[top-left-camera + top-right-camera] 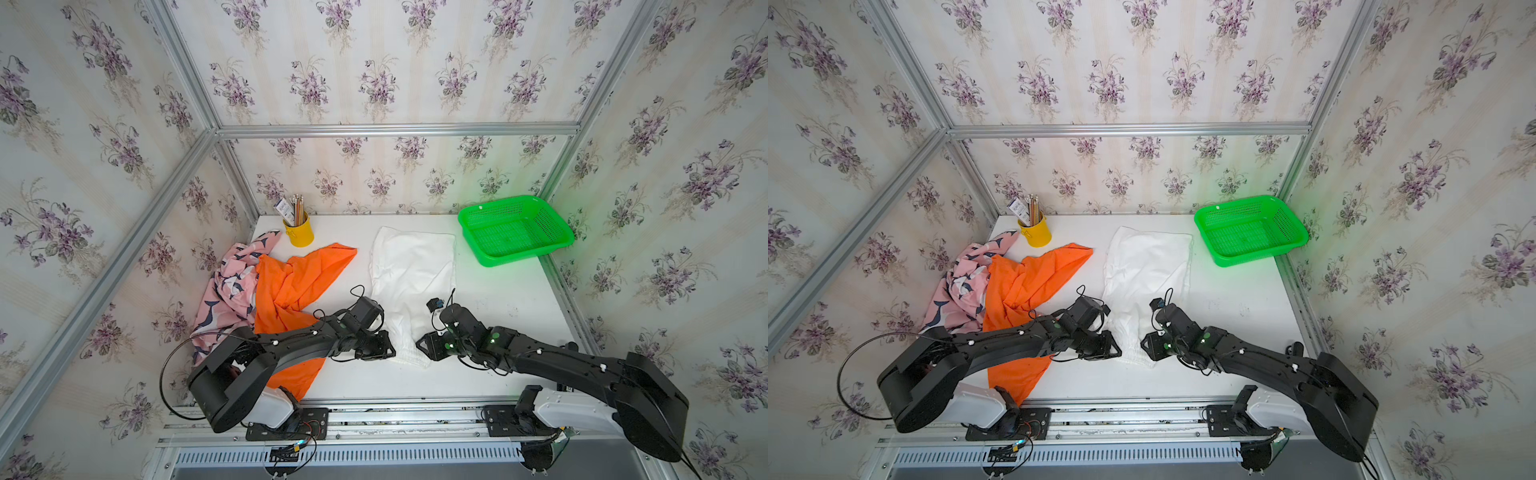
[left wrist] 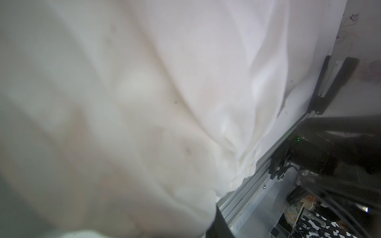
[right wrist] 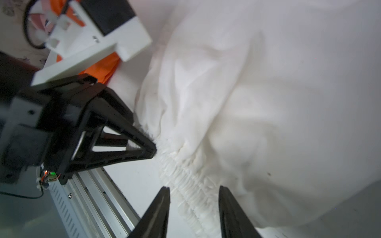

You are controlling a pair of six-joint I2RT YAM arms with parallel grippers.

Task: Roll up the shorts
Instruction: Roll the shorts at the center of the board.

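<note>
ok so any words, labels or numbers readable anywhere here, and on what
Nothing here can be read.
Small black-and-white packet in the round yellow metal cup: print too small to read.
Pink whale-print cloth shorts, plain orange shorts, plain white shorts: no wording shows.
Green plastic mesh basket: no label shows.

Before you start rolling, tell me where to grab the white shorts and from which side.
Take the white shorts by the gathered elastic waistband, coming in from the front rail. That end lies nearest the arms and is a thick ruffled ridge; the rest lies flat. The left hand pinches one end; the open right hand straddles the other.
</note>
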